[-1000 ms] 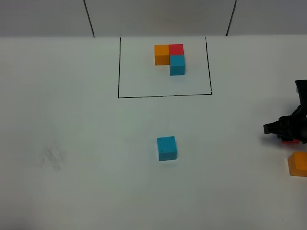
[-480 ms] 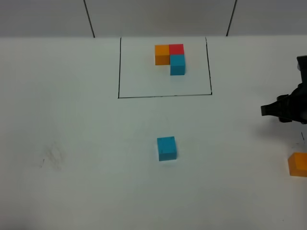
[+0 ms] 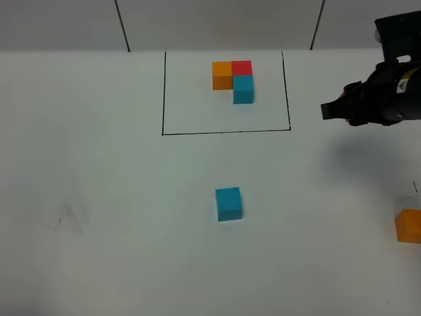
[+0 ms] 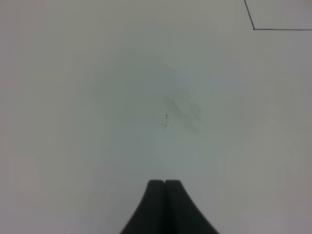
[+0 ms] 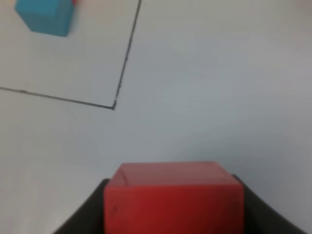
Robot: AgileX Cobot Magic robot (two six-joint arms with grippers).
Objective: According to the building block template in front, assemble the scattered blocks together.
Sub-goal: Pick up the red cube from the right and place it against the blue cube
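White table (image 3: 99,217) carries a black drawn frame (image 3: 162,99) at far middle. Inside it sits the template (image 3: 233,79): orange far-left, red far-right, blue on the near side of red. Right of the frame the right gripper (image 3: 331,110) hangs above the table, clamped on the red cube (image 5: 173,197). Red is the corner piece, so I'd carry it left & nearer and set it flush vs the far face of the blue cube (image 3: 228,203) mid-table. Keep edges square and go low before letting go, so blue isn't nudged. The left gripper (image 4: 165,182) is pressed together on nothing, over a smudged patch at left. Count: 1 frame, 1 template of 3 cubes, 2 grippers, 3 loose cubes – red held, blue mid-table, orange cube (image 3: 409,225) at near right edge
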